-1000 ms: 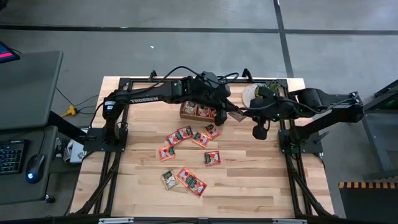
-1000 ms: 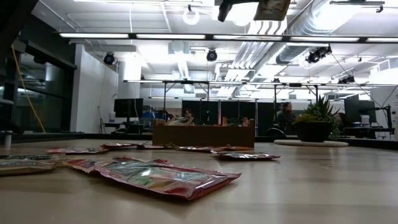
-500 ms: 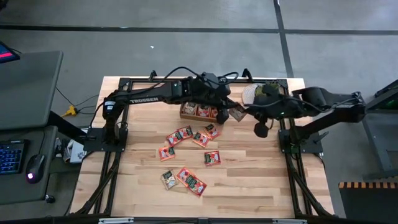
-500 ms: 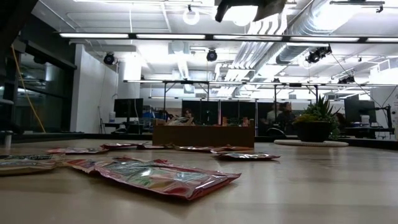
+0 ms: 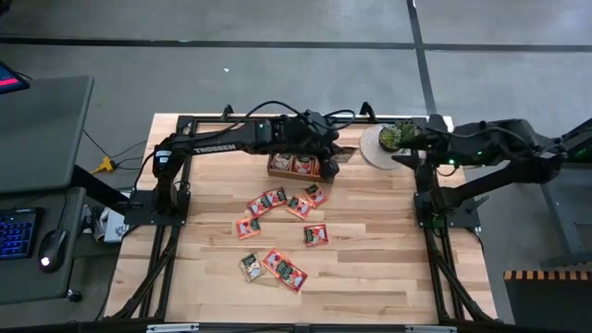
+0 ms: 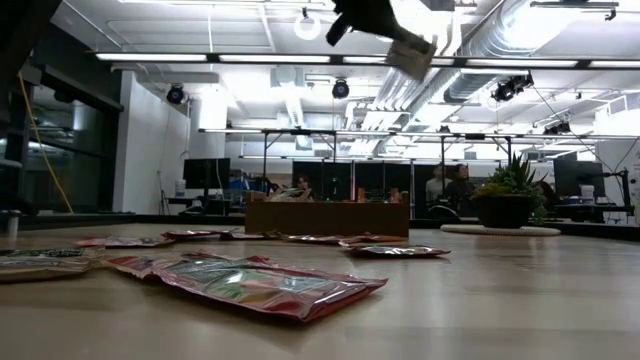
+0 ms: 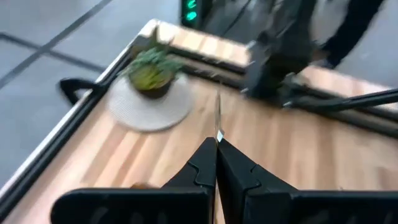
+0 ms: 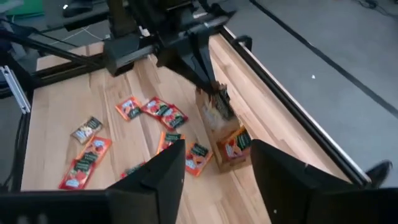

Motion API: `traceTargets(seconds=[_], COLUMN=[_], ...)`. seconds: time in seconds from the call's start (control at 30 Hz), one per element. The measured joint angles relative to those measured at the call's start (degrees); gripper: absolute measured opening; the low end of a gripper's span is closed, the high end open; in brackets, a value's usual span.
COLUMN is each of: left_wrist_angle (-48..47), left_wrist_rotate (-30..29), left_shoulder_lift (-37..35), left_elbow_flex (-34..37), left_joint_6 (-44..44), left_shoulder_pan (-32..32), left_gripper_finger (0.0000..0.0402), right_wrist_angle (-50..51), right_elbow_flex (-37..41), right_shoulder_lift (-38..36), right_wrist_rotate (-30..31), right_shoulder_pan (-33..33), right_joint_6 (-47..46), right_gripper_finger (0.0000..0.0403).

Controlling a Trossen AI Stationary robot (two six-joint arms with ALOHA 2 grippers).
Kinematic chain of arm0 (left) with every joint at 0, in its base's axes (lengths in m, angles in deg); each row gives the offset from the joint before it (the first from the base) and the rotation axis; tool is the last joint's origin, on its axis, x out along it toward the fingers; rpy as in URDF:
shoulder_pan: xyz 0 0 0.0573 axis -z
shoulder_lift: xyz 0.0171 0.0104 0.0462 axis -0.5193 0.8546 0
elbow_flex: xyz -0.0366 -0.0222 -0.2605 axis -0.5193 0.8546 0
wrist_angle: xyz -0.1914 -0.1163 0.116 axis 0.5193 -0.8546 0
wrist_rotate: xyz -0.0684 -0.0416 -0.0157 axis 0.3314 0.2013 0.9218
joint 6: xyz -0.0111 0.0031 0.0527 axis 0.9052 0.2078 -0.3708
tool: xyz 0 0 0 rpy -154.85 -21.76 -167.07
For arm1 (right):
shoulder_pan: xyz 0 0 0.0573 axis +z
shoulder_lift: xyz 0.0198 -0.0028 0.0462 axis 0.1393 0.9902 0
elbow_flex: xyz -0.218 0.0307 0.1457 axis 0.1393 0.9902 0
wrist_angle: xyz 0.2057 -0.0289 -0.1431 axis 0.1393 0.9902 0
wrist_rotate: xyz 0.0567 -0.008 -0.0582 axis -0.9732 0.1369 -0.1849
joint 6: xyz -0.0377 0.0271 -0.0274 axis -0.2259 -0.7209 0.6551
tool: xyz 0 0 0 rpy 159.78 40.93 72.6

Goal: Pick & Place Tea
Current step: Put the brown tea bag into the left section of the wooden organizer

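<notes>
A pale grey-green tea sachet [image 8: 219, 104] hangs in the air over the right end of the wooden tray [image 5: 294, 167], with my left gripper [image 7: 216, 144] shut on it. In the low view the sachet [image 6: 410, 55] shows high up under the left gripper [image 6: 372, 18]. My right gripper [image 8: 214, 158] stands open with nothing between its fingers, back by the potted plant [image 5: 396, 136] at the far right. Several red-orange and grey-green sachets [image 5: 282, 202] lie flat on the table. More stand in the tray [image 8: 229, 142]. My left gripper pinches one edge of the sachet [image 7: 217, 127] between its two fingertips. The sachet shows edge-on and sticks out ahead of the fingers. The fingers slant down from the table's left. The sachet [image 6: 412, 58] hangs tilted below them, clear of tray and table.
The plant stands on a round white mat [image 7: 149, 106] at the far right corner. Black frame rails [image 5: 421, 199] run along the table's edges. Bare wood lies to the right of the scattered sachets [image 5: 379, 250]. People sit in the room behind [image 6: 458, 188].
My right gripper has opened, let go of the sachet and drawn back toward the table's right edge, up by the plant. My left gripper stays shut on the sachet, which now hangs from it alone and has tilted.
</notes>
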Motion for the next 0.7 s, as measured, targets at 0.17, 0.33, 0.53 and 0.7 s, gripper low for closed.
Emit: traceTargets(seconds=[0.17,0.33,0.53,0.7], left_wrist_angle=[-3.2,-5.1,-6.7,-7.7], left_wrist_rotate=[-1.4,-1.2,1.8,4.9], left_shoulder_lift=[-1.4,-3.1,-7.2,-10.4], left_elbow_flex=[-0.1,0.0,-0.2,0.6], left_joint_6=[-0.2,-1.5,-2.3,-2.6], left_shoulder_pan=[-0.9,-3.4,-6.8,-8.8], left_gripper_finger=[0.0000,0.0000,0.0000,0.0000], right_wrist_angle=[5.1,7.7,8.4,11.1], right_elbow_flex=[0.0,0.0,0.0,0.0], right_shoulder_lift=[-2.0,-2.0,-1.9,-3.0], right_wrist_rotate=[0.0,-0.4,-1.1,-0.1], right_shoulder_pan=[0.0,0.0,0.0,0.1], right_joint_6=[-3.2,-4.5,-4.0,-3.9], right_gripper_finger=[0.0200,0.0201,0.0200,0.0200])
